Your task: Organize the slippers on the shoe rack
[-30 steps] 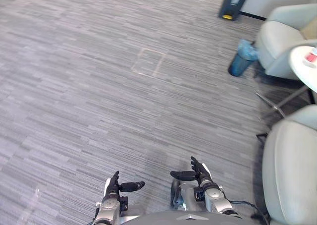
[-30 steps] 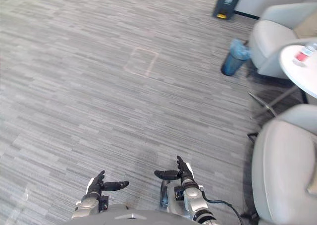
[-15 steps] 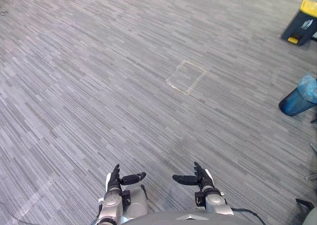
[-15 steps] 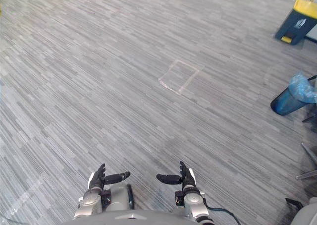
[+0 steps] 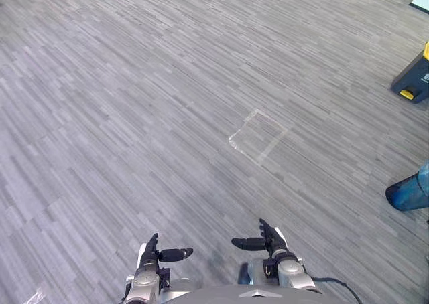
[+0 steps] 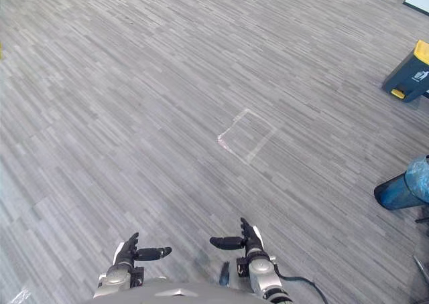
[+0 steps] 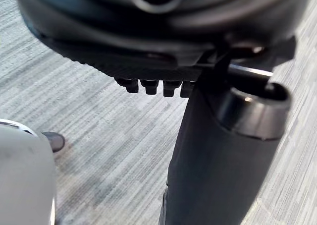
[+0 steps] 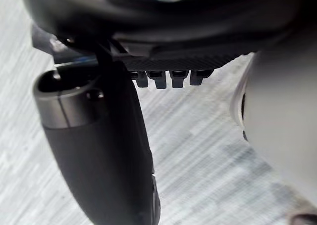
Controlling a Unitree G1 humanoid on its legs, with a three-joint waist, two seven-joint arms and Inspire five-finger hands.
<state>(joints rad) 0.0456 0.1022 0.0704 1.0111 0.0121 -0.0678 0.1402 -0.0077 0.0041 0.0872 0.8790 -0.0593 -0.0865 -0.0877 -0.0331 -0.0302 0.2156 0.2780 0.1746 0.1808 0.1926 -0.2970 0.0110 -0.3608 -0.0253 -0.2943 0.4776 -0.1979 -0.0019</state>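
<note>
The floor (image 5: 134, 116) is grey carpet with thin stripes, and it spreads out wide in front of the robot. In the head views the two dark hands sit low at 6 o'clock, a little apart from each other. The left hand (image 5: 151, 254) is at about 7 o'clock and the right hand (image 5: 271, 242) is at about 5 o'clock. Both hands are spread open, with straight fingers that point forward toward 12 o'clock. Each thumb sticks out sideways toward the other hand. The hands hold nothing and hang above the carpet. In the left wrist view the big dark thumb (image 7: 223, 150) stands next to a short row of fingers (image 7: 148, 86), with striped carpet behind them. The right wrist view shows the same for the right hand. A pale square (image 5: 258, 136) is marked on the floor, at 12 o'clock from the right hand and well apart from it. A blue bin (image 6: 402, 189) stands at the edge at 3 o'clock. A dark bin with a yellow lid (image 6: 409, 71) stands farther off at 2 o'clock.
</note>
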